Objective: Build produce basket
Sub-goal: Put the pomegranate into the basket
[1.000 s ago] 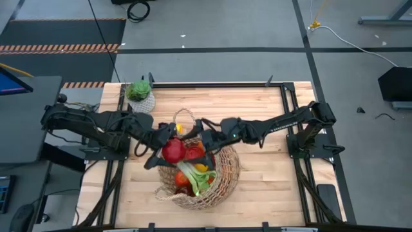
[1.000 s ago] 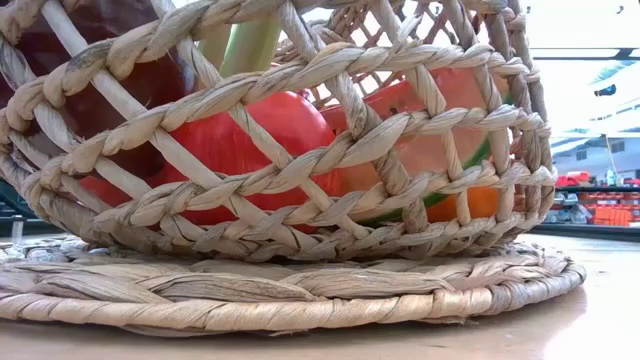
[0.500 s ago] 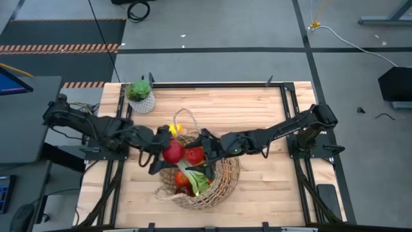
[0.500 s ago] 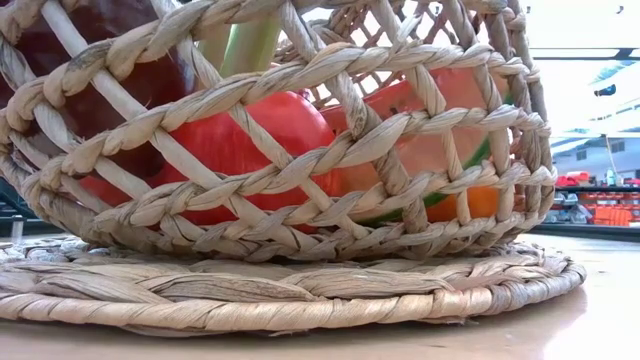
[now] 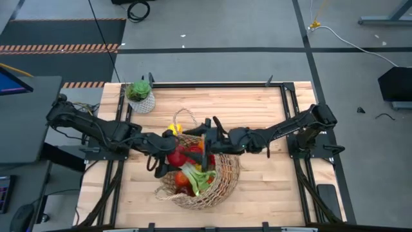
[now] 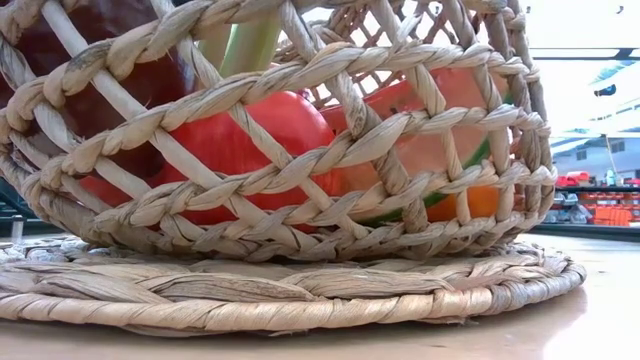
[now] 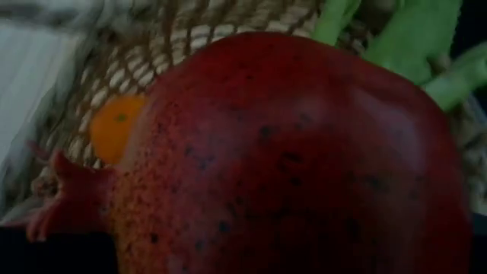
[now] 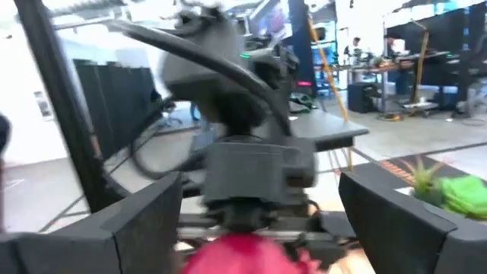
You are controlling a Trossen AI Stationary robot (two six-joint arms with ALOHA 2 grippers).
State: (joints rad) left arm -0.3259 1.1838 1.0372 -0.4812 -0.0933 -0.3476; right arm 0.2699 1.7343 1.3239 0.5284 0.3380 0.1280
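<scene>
The tan wicker basket (image 5: 225,173) (image 6: 300,150) stands on a round woven mat (image 6: 300,295) at mid table. It holds a leek (image 5: 194,175), an orange (image 5: 182,181) and red fruit (image 6: 240,140). My left gripper (image 5: 167,153) reaches in from the left, open wide around a dark red pomegranate (image 5: 176,157) (image 7: 289,152) over the basket's left part. My right gripper (image 5: 211,129) (image 8: 259,186) stands open over the basket's far rim, facing the left arm, with nothing between its fingers. My left gripper has the pomegranate between its two fingers, coming from the table's left and slanting down. The fruit fills the left wrist view and hides the fingers. Its crown (image 7: 61,202) points sideways. Whether it rests on the produce below, I cannot tell.
A small green plant in a white pot (image 5: 140,95) (image 8: 456,190) stands at the far left corner. A yellow fruit (image 5: 173,130) shows beside the basket's thin loop handle (image 5: 183,116). Bare wood lies to the right of the basket (image 5: 270,167).
My left gripper has sunk with the pomegranate, lower over the basket. My right gripper has drawn away from the fruit toward the far edge and tipped its fingers upward.
</scene>
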